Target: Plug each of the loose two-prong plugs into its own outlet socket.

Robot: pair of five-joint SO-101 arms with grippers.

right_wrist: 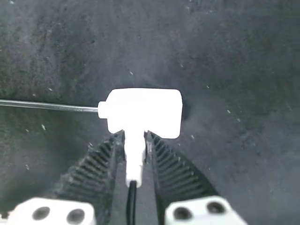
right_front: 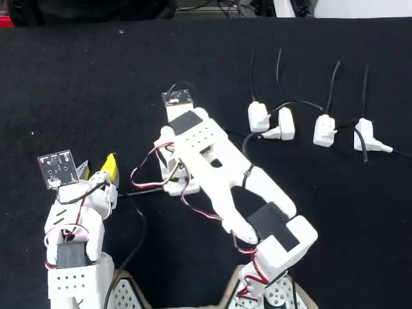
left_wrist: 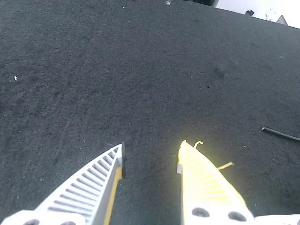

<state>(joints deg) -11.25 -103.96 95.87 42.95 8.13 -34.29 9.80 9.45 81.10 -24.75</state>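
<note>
My right gripper [right_wrist: 134,136] is shut on the narrow white body of a two-prong plug [right_wrist: 134,157], whose black cord runs back between the fingers. The plug's front end meets a white outlet socket block [right_wrist: 143,110] lying on the black mat, with a thin cable leaving its side. In the high view the right arm [right_front: 212,161] stretches across the middle of the table and covers this spot. My left gripper [left_wrist: 150,150] is open over bare mat at the near left [right_front: 98,168], holding nothing.
Several white sockets and plugs with black cords lie in a row at the far right: [right_front: 257,117], [right_front: 286,123], [right_front: 324,131], [right_front: 365,136]. A loose black cable [left_wrist: 281,135] crosses the mat between the arms. The table [right_front: 77,77] is covered in black cloth.
</note>
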